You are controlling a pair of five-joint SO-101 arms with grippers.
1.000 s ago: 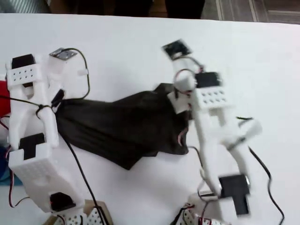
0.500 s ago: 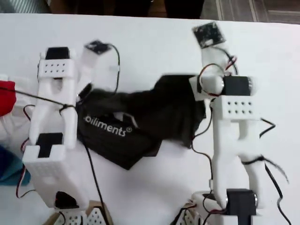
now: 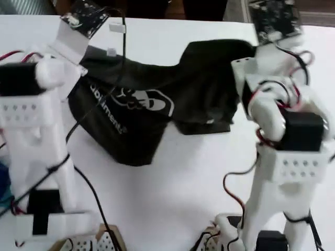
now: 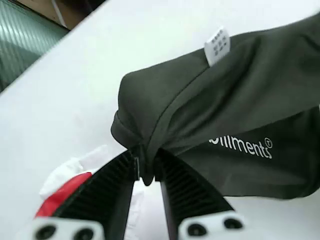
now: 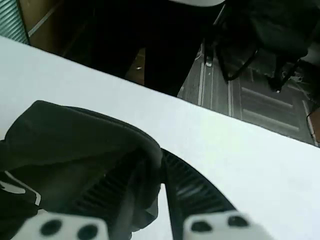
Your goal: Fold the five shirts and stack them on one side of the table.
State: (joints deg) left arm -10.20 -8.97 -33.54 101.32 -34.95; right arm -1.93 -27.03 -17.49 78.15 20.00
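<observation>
Left gripper [image 4: 146, 160] pinched tight on a fold of the black shirt [image 4: 240, 95], right gripper [image 5: 159, 162] clamped on its other edge, both arms extended forward, side by side

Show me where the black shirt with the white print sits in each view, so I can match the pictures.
High view: the black shirt with white print is stretched between the two arms, on the table's far half.
Left wrist view: its edge is pinched in the left gripper, lettering beyond.
Right wrist view: a fold is clamped in the right gripper.
Shared landmark: the white table under it in all three.
</observation>
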